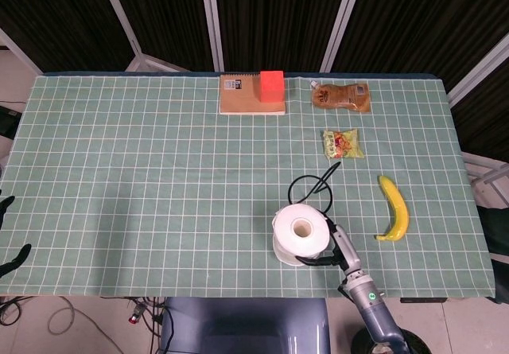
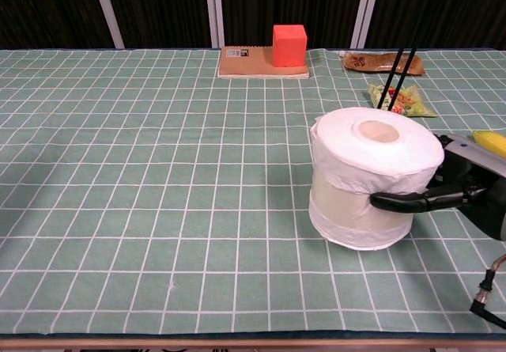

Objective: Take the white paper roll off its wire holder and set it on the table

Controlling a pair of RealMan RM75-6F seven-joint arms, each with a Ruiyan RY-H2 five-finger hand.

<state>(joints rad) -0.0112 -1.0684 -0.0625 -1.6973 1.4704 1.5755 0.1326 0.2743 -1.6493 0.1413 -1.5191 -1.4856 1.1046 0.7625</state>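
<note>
Left hand (image 1: 9,247): only dark fingertips showed at the table's left edge — whether it held anything could not be told.
Paper roll (image 2: 370,176): upright, off the wire holder (image 1: 311,195), low over the checked cloth just in front of the holder's ring; contact with the table was unclear.
Handling: likely light and soft — it would dent under a hard squeeze, so a gentle wrap around the side suited it.
Right hand (image 2: 466,195): fingers wrapped around the roll's right side, holding it.
Banana (image 1: 394,208): lay well apart, to the right.
</note>
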